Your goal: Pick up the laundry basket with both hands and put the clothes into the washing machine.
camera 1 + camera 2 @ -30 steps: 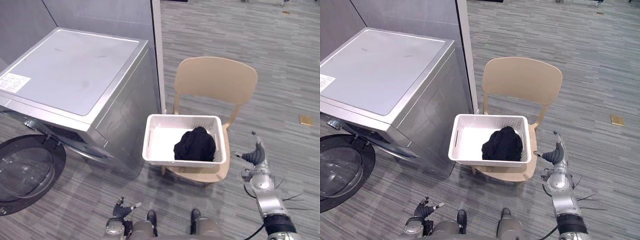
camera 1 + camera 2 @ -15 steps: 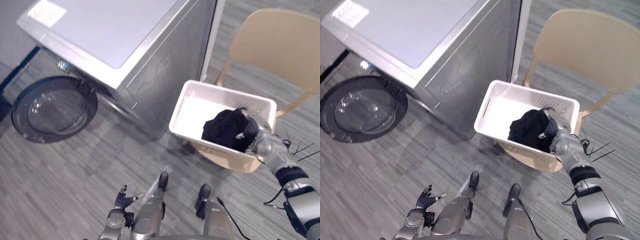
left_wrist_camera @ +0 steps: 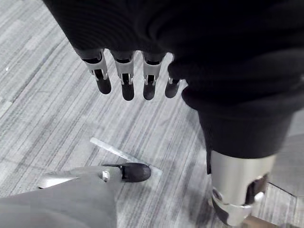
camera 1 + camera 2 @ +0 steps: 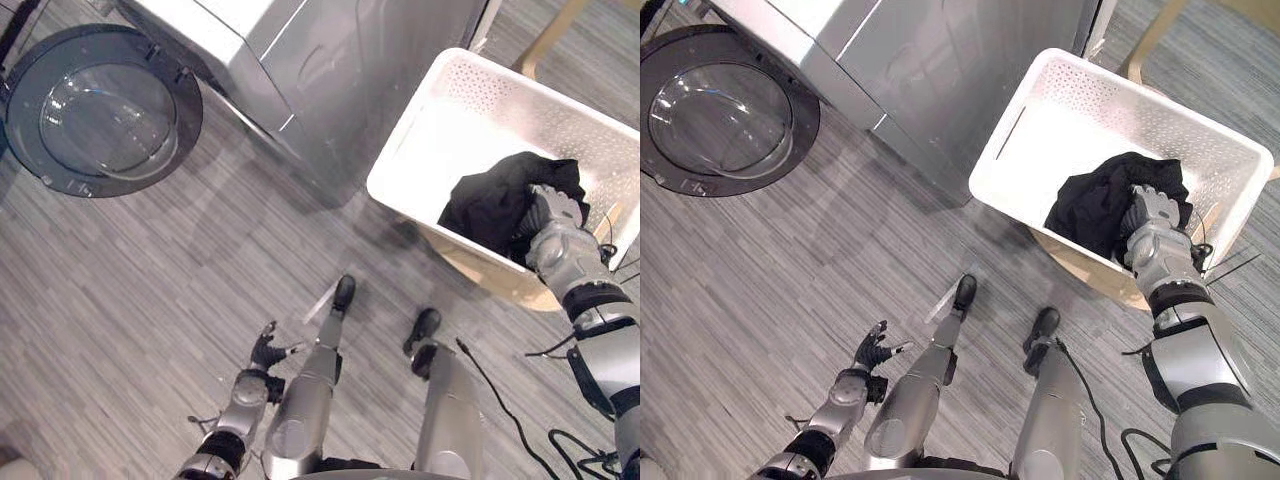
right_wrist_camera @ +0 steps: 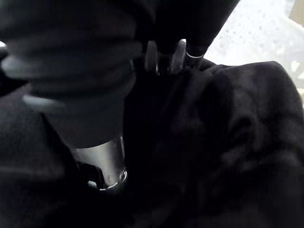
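Note:
The white laundry basket [image 4: 1065,140] sits on a tan chair [image 4: 1072,264] beside the silver washing machine [image 4: 940,60]. A heap of black clothes [image 4: 1090,205] lies in the basket's right end. My right hand [image 4: 1155,238] reaches over the near rim and rests on that heap, fingers curled into the cloth; up close the black clothes [image 5: 237,142] bunch between my fingers and thumb [image 5: 107,161]. My left hand [image 4: 872,352] hangs low near the floor, well left of the basket, with straight fingers [image 3: 123,85] and nothing in it.
The machine's round glass door [image 4: 725,115] stands swung open at the left, low to the grey plank floor [image 4: 790,260]. The machine's front corner is close to the basket's left side.
The camera has tipped down and in, shifting the whole picture. My right hand moved from beside the chair into the basket onto the black clothes. The left hand stays low.

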### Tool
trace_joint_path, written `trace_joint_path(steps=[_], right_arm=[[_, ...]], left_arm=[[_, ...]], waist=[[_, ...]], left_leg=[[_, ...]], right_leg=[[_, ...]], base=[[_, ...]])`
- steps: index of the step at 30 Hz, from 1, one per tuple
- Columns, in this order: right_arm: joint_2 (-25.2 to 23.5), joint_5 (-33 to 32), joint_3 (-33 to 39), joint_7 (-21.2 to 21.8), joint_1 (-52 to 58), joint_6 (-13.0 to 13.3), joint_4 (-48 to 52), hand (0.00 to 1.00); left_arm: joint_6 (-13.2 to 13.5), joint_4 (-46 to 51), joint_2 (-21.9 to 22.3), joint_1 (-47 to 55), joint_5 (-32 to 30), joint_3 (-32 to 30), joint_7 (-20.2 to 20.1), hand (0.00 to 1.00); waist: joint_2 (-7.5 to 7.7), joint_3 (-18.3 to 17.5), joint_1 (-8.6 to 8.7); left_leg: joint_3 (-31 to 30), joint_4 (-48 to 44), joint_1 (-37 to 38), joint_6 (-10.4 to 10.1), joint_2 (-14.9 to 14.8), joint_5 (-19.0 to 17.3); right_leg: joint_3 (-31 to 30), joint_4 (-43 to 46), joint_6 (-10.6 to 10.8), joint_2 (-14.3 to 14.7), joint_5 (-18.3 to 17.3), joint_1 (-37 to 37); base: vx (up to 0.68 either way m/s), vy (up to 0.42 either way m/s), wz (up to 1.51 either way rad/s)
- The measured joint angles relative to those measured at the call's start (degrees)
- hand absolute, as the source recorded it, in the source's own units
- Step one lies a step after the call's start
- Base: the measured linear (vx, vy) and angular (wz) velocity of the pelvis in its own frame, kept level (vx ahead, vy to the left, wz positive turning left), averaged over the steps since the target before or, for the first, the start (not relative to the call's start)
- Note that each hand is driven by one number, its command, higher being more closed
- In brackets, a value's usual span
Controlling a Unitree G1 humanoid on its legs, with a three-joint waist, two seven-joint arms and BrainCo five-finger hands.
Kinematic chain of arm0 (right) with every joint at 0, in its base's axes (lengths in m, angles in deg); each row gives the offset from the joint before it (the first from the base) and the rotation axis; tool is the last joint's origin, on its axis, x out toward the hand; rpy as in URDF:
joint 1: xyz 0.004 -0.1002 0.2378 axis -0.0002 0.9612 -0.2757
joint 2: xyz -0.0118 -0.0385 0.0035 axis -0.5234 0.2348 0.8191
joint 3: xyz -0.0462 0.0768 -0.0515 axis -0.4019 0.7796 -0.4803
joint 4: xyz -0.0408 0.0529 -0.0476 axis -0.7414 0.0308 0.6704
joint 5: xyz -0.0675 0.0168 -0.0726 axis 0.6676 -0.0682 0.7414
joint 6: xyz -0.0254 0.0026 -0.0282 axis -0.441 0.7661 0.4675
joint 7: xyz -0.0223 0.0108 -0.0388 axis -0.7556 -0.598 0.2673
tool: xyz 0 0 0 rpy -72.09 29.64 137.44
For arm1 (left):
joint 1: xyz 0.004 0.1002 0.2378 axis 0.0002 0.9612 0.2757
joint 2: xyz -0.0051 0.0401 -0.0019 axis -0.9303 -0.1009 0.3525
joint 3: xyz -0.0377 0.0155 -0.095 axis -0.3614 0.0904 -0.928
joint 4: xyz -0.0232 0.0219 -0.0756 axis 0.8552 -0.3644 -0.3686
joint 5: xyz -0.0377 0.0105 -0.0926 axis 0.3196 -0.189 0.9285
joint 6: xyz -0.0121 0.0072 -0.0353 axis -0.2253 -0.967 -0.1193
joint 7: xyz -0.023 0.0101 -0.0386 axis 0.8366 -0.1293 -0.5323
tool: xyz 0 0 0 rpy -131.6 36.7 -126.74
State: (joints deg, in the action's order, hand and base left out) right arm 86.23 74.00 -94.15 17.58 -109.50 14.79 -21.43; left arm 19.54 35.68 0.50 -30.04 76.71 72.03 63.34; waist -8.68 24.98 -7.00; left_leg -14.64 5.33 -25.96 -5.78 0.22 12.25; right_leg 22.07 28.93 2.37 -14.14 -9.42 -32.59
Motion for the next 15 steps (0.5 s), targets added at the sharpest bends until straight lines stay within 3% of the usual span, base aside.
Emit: trace_joint_path(steps=[8,15], right_arm=[[-3.10,-5.73,3.23,-0.71,0.12,0.18,2.77,1.00],[-3.95,-8.96,12.55,-2.51,6.11,0.35,21.88,1.00]], left_arm=[[0.06,0.86,0.57,-0.38,1.91,1.15,0.13,0.00],[-0.14,0.90,0.49,1.23,1.75,0.61,0.09,0.00]], waist=[[0.07,0.04,0.15],[0.28,-0.03,1.02]], left_leg=[[-0.36,-0.02,0.51,0.11,-0.15,0.41],[-0.64,0.08,3.70,0.11,-1.21,0.34]], right_leg=[[-0.30,-0.29,-0.05,0.42,-0.03,0.53],[-0.21,-5.36,0.06,2.53,1.59,5.89]], base=[[0.01,-0.074,0.00],[0.00,-0.037,-0.02]])
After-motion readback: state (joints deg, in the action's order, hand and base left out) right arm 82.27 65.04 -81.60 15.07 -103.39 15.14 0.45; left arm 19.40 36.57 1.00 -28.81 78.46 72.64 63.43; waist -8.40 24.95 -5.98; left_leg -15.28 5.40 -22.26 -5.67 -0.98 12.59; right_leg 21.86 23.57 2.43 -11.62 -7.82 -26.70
